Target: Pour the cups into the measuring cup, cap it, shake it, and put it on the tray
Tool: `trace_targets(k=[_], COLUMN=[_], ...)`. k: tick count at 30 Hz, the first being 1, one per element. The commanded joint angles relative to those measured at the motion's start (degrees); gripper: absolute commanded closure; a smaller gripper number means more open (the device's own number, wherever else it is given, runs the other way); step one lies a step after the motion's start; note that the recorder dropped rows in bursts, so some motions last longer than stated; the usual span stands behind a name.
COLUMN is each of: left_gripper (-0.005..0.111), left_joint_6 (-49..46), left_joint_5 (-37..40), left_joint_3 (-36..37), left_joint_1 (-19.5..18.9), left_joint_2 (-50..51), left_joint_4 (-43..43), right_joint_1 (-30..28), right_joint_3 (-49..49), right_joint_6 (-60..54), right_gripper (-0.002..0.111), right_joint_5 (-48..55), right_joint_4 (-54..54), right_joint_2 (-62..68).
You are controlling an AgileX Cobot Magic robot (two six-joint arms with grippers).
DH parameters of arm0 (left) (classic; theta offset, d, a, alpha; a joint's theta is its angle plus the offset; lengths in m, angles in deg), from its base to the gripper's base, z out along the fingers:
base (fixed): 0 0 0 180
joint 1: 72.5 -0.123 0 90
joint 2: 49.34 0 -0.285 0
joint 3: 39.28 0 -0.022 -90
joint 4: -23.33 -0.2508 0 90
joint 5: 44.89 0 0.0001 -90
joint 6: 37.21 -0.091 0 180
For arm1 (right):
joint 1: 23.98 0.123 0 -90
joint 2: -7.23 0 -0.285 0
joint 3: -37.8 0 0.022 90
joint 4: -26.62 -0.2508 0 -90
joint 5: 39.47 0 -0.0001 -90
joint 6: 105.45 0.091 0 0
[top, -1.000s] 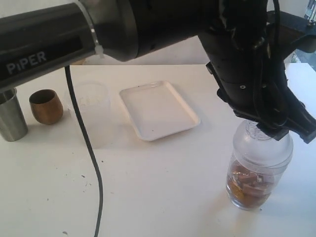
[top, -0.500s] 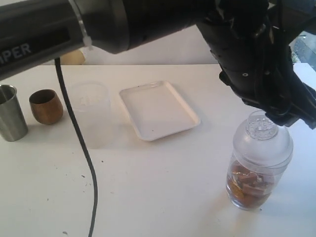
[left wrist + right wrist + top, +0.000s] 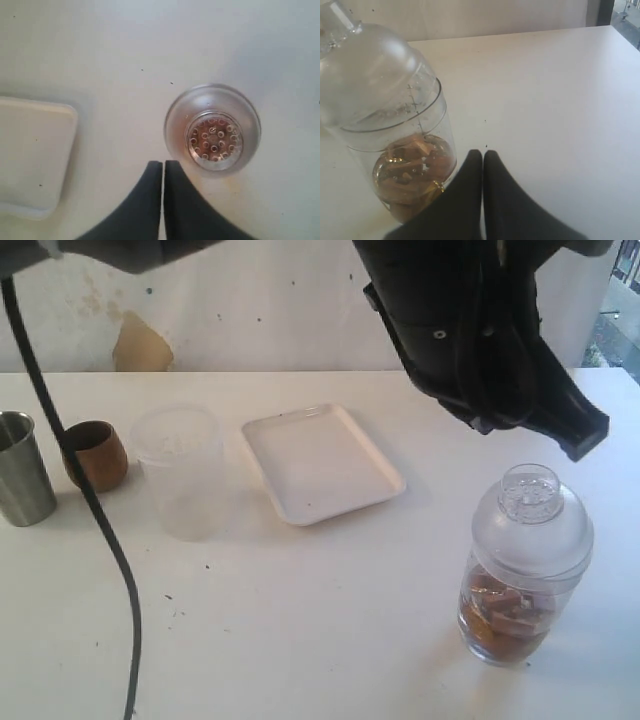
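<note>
The measuring cup (image 3: 527,570) stands upright at the front right of the table. A clear domed strainer lid (image 3: 531,510) caps it, and brown pieces in amber liquid lie in its bottom. My left gripper (image 3: 586,437) hangs shut and empty above and just behind the lid; in the left wrist view its shut tips (image 3: 163,164) sit beside the lid (image 3: 213,129). My right gripper (image 3: 483,154) is shut and empty, low beside the measuring cup (image 3: 395,125). The brown wooden cup (image 3: 95,455) and steel tumbler (image 3: 22,480) stand at the far left. The white tray (image 3: 322,462) lies mid-table.
A frosted plastic tub (image 3: 180,470) stands between the wooden cup and the tray. A black cable (image 3: 105,540) hangs down across the left side of the exterior view. The left arm's dark body (image 3: 460,330) fills the upper right.
My left gripper was open round the lid's top, then let go, rose clear and shut. The left arm swung up and away, uncovering more of the back wall.
</note>
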Motion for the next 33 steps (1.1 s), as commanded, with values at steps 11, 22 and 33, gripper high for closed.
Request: trace_targets(k=[11,22,33], left_gripper=[0.107,0.107,0.107], left_joint_6=[13.6,31.4,37.8], left_joint_5=[-13.3,-57.8,-58.1], left_joint_3=[23.3,73.4,92.5], left_joint_1=[7.2,7.1,7.1], left_joint_2=[-23.9,-62.4,-72.5], left_joint_4=[-15.2,-31.5,-36.5], right_joint_1=[0.3,0.3,0.3], right_joint_3=[0.3,0.3,0.3], right_joint_6=[0.0,0.0,0.0], right_gripper=[0.108,0.108,0.108], right_joint_5=[-0.1,-0.1,-0.1], right_joint_4=[0.1,0.1,0.1], right_joint_2=[-0.3,-0.3,-0.3])
